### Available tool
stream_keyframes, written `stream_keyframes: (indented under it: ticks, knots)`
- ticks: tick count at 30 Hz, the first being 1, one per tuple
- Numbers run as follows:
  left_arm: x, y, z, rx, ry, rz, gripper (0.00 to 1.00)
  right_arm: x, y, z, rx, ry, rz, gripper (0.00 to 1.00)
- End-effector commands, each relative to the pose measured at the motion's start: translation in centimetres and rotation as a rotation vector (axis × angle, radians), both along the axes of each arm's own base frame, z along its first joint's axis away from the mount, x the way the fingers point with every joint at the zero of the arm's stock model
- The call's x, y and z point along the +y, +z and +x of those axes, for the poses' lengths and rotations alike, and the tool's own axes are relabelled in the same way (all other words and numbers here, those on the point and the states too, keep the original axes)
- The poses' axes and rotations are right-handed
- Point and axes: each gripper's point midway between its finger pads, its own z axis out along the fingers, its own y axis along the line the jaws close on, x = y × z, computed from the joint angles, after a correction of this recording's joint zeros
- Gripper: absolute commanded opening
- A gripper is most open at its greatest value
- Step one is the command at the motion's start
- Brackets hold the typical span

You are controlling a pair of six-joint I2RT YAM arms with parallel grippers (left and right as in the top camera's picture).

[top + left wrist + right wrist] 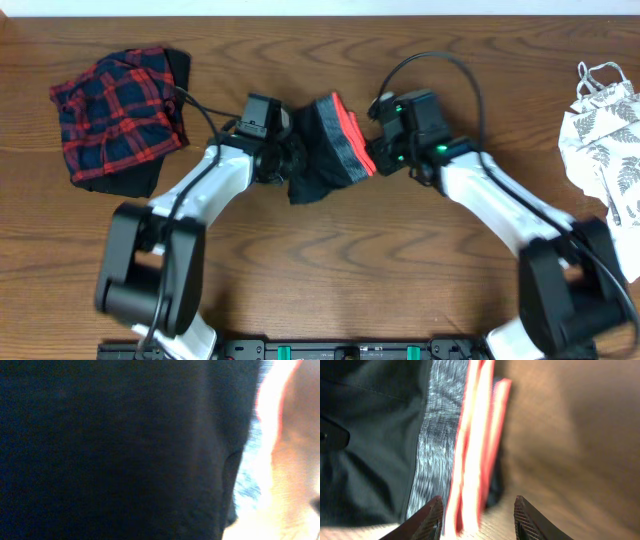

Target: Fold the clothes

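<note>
Fingers (432, 517) on the right gripper (477, 504) are straddling the leggings' (310, 186) coral waistband (476, 435), apart; left gripper (289, 160) is pinching black fabric shut, moving the leggings.

The tabletop (330, 270) is brown wood with a visible grain and a low sheen. The leggings (310, 185) are matt black knit cloth; their waistband (345, 140) is heathered grey with a coral-red edge. The plaid piece (115, 115) looks like soft woven cloth, the leaf-print top (600, 140) like thin white cloth. The arm shells (215, 185) are smooth white plastic with matt black joints.
</note>
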Motion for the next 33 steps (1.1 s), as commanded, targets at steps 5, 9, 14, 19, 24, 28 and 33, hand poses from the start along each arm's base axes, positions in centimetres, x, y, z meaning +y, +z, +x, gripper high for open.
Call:
stream_keyframes:
  ticks: [5,9,14,19,24,28,33]
  knots:
    - [3.8,5.6,4.1,-0.252,0.089,0.208,0.05,-2.2,6.2,0.1,-0.124,-0.054,0.025,0.44]
    - [6.0,7.1,5.8,-0.333,0.111,0.344,0.06,-2.4,7.4,-0.5,-0.14,-0.055,0.029,0.44]
    - [9.1,8.7,7.5,-0.394,0.146,0.445,0.06,-2.6,7.7,-0.9,-0.136,-0.056,0.028,0.44]
    - [11.6,9.8,8.5,-0.403,0.209,0.438,0.06,-2.6,7.6,-1.0,-0.13,-0.055,0.026,0.43]
    - [12.7,11.3,9.4,-0.432,0.243,0.435,0.06,-2.6,7.6,-1.0,-0.13,-0.055,0.025,0.43]
    - [13.6,14.7,11.2,-0.519,0.256,0.441,0.06,-2.6,7.6,-1.0,-0.129,-0.055,0.025,0.43]
    - [16.1,20.1,14.0,-0.635,0.319,0.432,0.06,-2.6,7.4,-1.1,-0.122,-0.055,0.023,0.43]
